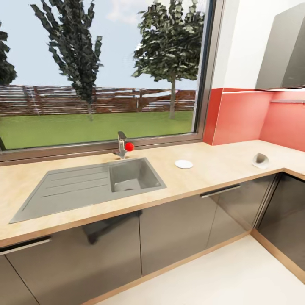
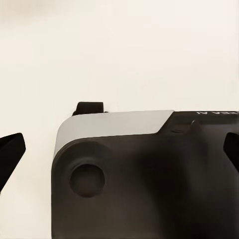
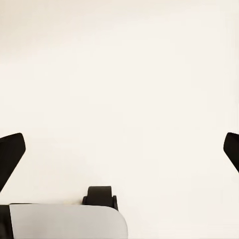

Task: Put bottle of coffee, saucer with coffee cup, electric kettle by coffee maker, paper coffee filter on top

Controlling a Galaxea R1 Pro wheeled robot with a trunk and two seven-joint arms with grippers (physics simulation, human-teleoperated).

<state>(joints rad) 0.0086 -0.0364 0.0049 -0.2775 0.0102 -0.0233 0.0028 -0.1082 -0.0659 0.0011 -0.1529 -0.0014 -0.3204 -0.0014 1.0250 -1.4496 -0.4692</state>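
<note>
A small white saucer (image 1: pixel 183 164) lies flat on the wooden countertop (image 1: pixel 220 167), to the right of the sink. Further right, near the counter's corner, sits a pale grey-white cone-shaped thing (image 1: pixel 260 160) that looks like the paper coffee filter; I cannot be sure. My left gripper (image 2: pixel 119 152) is open over the robot's own grey-and-black base (image 2: pixel 139 179), with nothing between its dark fingertips (image 2: pixel 11 152). My right gripper (image 3: pixel 119 149) is also open and empty above the pale floor, its fingertips (image 3: pixel 10 155) wide apart.
A grey sink (image 1: pixel 133 177) with drainboard and a tap with a red knob (image 1: pixel 128 146) are set in the counter under a large window. Dark cabinet fronts (image 1: pixel 178 228) run below. The counter turns a corner at the right, under a wall cabinet (image 1: pixel 284 51).
</note>
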